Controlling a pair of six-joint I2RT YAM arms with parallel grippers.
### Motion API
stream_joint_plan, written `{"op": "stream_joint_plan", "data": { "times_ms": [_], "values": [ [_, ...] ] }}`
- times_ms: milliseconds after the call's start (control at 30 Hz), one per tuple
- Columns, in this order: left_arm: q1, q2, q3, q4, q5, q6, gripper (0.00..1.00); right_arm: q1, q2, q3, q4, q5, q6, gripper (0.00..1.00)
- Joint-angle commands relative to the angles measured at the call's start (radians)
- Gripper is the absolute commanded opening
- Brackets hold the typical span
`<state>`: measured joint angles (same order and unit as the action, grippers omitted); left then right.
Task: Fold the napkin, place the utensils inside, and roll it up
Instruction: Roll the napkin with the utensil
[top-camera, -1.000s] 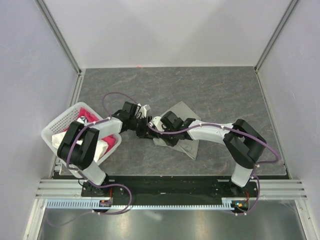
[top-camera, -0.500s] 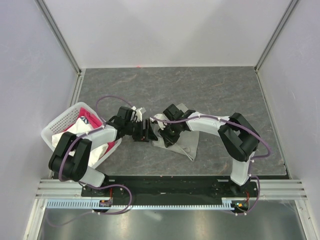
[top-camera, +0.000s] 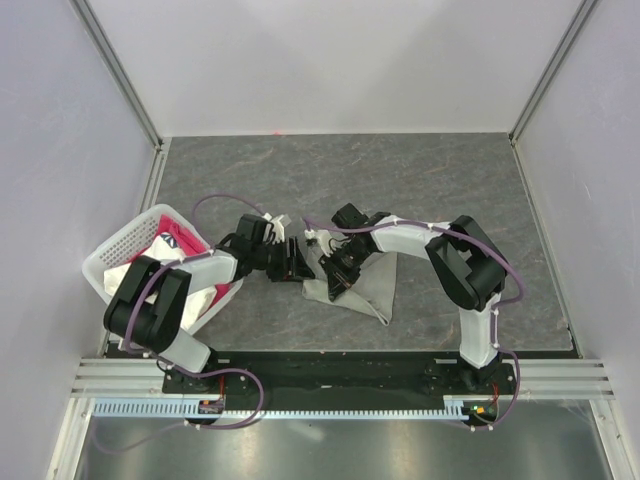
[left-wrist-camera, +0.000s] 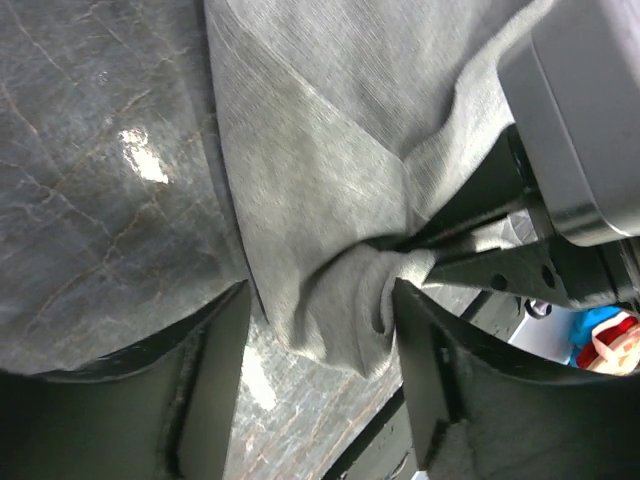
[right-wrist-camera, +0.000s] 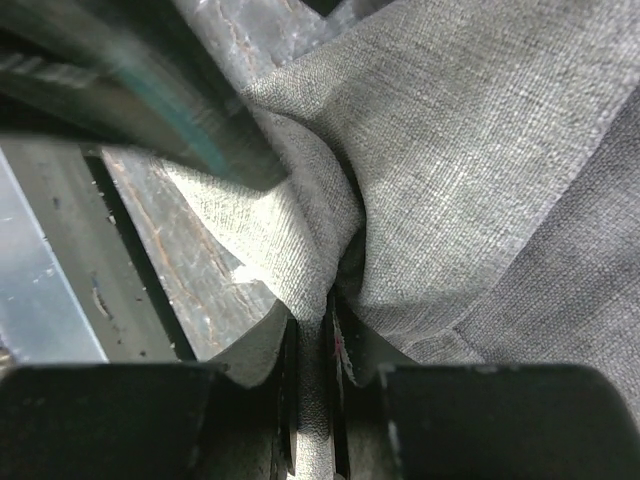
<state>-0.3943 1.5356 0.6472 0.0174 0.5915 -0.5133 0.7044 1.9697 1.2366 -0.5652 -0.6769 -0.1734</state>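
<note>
Two arms worked the napkin (top-camera: 362, 292) mid-worktop, nearer the near edge than the far

Of the pair, the right end effector (right-wrist-camera: 315, 345) pinched a gathered ridge of cloth between its almost closed fingers, while the left end effector (left-wrist-camera: 320, 330) stood spread, its fingers (left-wrist-camera: 205, 370) either side of the bunched hem without gripping it. For a clean fold, the left probably needed to close on the free hem beside that pinch, not on the wad, then both lift and carry it level; an uneven pull risked a twist. No utensils showed. Against the frame a second before, the napkin's far corner had drawn in toward the near edge, the right arm's elbow had swung inward, and the left end effector had hardly moved
</note>
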Motion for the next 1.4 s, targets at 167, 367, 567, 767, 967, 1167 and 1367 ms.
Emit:
{"op": "stream_joint_plan", "data": {
  "times_ms": [167, 367, 567, 767, 967, 1167, 1367],
  "values": [
    [0.0, 0.057, -0.026, 0.061, 0.013, -0.031, 0.43, -0.016, 0.08, 0.012, -0.065, -0.03, -0.049, 0.19],
    [0.002, 0.057, -0.038, 0.061, 0.027, -0.024, 0.31, -0.028, 0.101, 0.026, -0.067, -0.039, -0.046, 0.19],
    [0.0, 0.067, -0.035, 0.047, 0.037, -0.004, 0.15, -0.036, 0.112, 0.049, -0.065, -0.046, -0.035, 0.22],
    [0.0, 0.067, -0.017, 0.012, 0.036, 0.022, 0.02, -0.04, 0.089, 0.061, -0.052, -0.053, -0.011, 0.37],
    [0.0, 0.077, 0.017, -0.053, 0.01, 0.047, 0.02, -0.042, -0.052, 0.051, -0.016, 0.039, 0.032, 0.68],
    [0.0, 0.086, 0.045, -0.086, -0.009, 0.055, 0.02, -0.036, -0.286, -0.032, 0.011, 0.219, 0.112, 0.72],
    [0.0, 0.095, 0.06, -0.1, -0.01, 0.059, 0.02, 0.004, -0.419, -0.133, -0.087, 0.292, 0.286, 0.73]
  ]
}}
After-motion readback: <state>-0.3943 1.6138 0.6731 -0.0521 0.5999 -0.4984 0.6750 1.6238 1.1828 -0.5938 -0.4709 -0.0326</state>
